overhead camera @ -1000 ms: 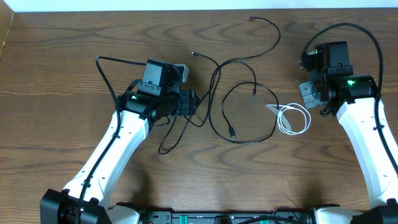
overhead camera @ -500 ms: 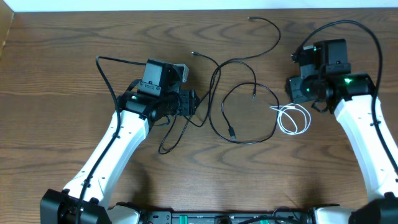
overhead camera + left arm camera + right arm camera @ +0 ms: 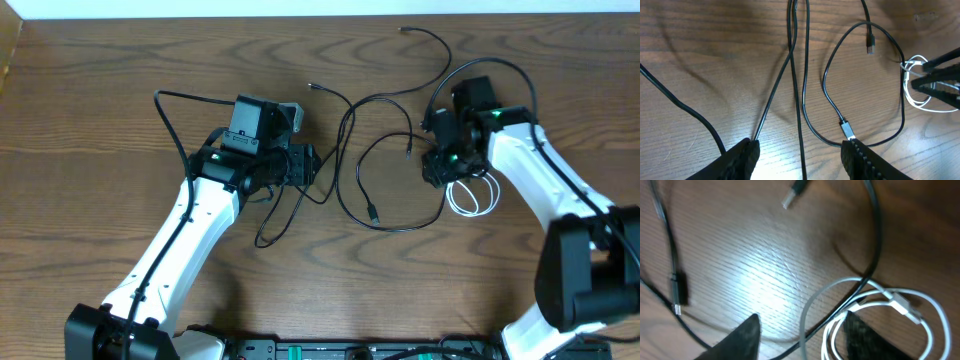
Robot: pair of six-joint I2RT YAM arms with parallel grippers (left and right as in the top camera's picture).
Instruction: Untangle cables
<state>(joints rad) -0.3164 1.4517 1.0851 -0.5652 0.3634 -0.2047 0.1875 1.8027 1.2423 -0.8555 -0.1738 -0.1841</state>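
Several thin black cables (image 3: 340, 170) lie looped and crossed on the wooden table between my arms. A short white cable (image 3: 476, 197) lies coiled to their right. My left gripper (image 3: 306, 165) is open and high over the left side of the tangle. In the left wrist view one black cable (image 3: 802, 75) runs between its fingers (image 3: 801, 161). My right gripper (image 3: 441, 166) is open over the left edge of the white coil. In the right wrist view a loop of the white cable (image 3: 880, 305) and a black cable (image 3: 875, 230) pass between its fingers (image 3: 802, 340).
Black plugs lie loose on the table (image 3: 847, 130) (image 3: 870, 45) (image 3: 795, 191). One black cable end reaches toward the far edge (image 3: 405, 30). A thicker black arm wire (image 3: 165, 110) arcs out left of my left wrist. The table's far edge (image 3: 300, 17) runs along the top.
My right arm has swung left and down, from beside the white coil to over its left edge. The left arm and the cables have not moved.
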